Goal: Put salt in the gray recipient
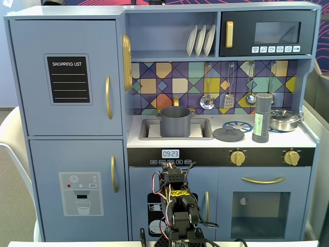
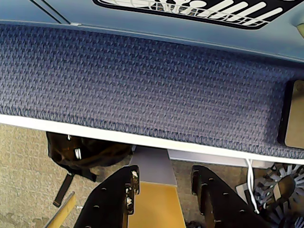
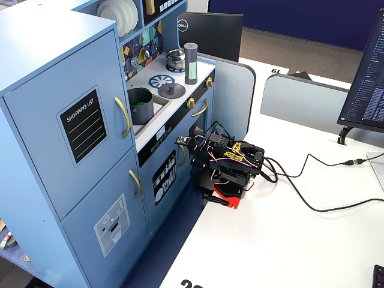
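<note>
We find nothing done yet. The salt [image 1: 262, 118] stands upright on the counter beside the lid [image 1: 229, 134], well apart from the pot [image 1: 175, 121] in the sink. The hand [image 2: 164, 178] is released, empty and folded low by the bench [image 3: 288, 228]; everything remains.

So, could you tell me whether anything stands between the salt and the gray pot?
Yes: the flat gray lid lies on the counter between the salt and the pot in the sink; it is low, so lifting the salt over should clear it.
</note>
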Available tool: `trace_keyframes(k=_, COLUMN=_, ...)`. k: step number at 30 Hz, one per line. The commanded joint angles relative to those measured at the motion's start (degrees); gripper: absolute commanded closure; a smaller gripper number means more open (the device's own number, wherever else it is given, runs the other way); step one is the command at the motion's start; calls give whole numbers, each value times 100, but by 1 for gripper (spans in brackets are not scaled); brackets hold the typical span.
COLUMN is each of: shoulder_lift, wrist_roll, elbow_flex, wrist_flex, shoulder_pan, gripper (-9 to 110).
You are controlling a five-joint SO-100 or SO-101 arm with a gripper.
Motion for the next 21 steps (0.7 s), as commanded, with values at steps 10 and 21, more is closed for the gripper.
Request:
trace_keyframes(k=10, shoulder_lift=35, wrist_roll=35, elbow_flex=-44, wrist_flex=9, shoulder_pan=176, gripper=101)
trace_keyframes(k=21, shoulder_lift=-1020, wrist_roll=-352, elbow_flex=-1749, wrist_flex=-44, shoulder_pan=1125, gripper=101)
